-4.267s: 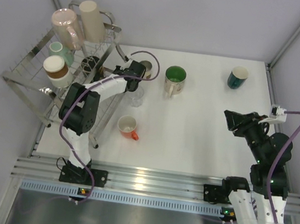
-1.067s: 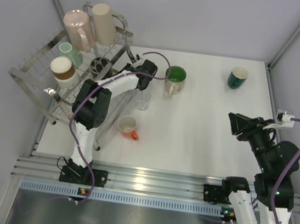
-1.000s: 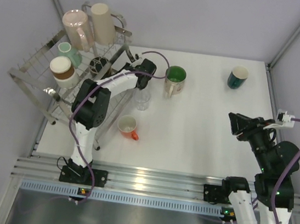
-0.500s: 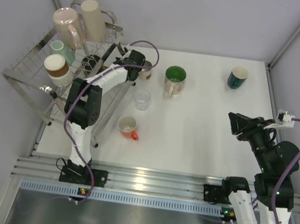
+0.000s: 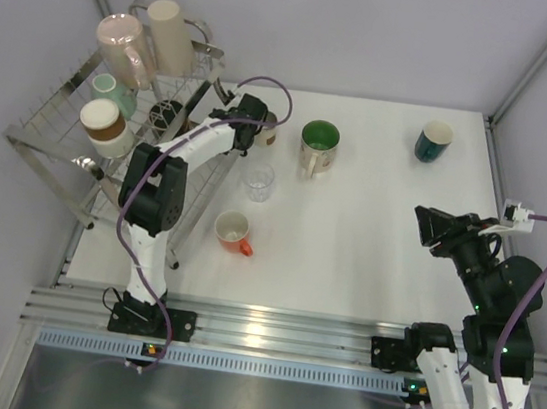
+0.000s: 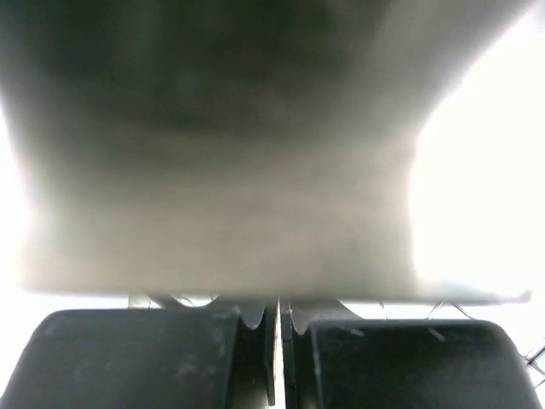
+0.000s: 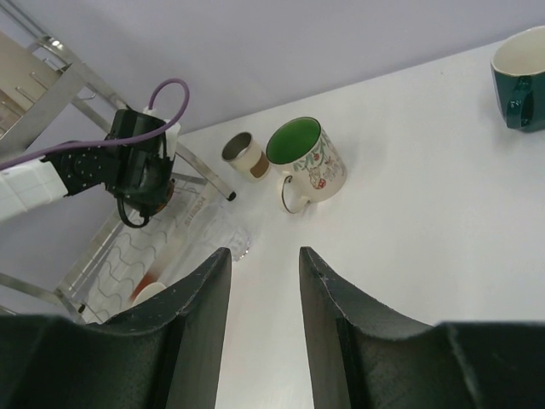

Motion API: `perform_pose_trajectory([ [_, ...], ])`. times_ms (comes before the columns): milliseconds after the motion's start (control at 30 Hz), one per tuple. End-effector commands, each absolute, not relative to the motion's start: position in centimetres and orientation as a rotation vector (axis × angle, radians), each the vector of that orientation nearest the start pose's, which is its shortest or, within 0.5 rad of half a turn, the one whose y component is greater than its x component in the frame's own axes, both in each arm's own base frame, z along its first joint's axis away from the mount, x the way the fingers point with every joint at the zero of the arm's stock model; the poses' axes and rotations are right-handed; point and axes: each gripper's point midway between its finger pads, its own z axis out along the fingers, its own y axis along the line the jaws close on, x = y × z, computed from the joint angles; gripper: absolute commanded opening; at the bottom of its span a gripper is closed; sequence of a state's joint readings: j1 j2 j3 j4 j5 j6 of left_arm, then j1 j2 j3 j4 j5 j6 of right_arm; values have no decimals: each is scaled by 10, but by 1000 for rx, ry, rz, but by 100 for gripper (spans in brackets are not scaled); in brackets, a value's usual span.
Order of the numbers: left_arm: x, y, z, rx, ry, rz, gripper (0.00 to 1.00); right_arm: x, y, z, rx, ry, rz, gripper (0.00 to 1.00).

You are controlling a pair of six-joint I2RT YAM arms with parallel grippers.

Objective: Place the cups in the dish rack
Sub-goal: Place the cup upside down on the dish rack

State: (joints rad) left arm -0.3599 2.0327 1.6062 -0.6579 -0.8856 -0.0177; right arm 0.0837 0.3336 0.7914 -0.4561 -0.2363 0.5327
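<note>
Cups (image 5: 121,41) numbered five in the rack (image 5: 47,124) and five on the desk (image 5: 371,228); left fingers (image 6: 145,358) were pressed together, right fingers (image 7: 183,341) spread.

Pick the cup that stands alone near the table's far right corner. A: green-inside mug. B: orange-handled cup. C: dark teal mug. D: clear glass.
C: the dark teal mug stands by itself near the far right corner of the table, with only bare tabletop around it.
</note>
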Motion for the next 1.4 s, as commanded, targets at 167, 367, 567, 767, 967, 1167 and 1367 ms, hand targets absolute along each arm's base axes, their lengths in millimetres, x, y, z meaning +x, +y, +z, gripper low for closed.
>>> perform_pose_trajectory([
  [167,429,-7,130,25,2348,1066,0,193,82,337,140,1556,682,39],
  [367,422,1,140,-9,2321,1137,0,193,83,337,142,1559,690,39],
  [567,417,7,133,-14,2343,1158,0,191,83,339,139,1555,697,39],
  [767,410,13,131,-40,2345,1170,0,188,81,342,140,1550,681,39],
  [967,408,13,140,-59,2332,1147,0,189,84,340,138,1550,701,39],
  [1167,408,7,143,-38,2346,1104,0,189,84,342,136,1546,698,39],
  [1367,405,5,142,-35,2356,1090,0,188,85,344,134,1543,708,39],
])
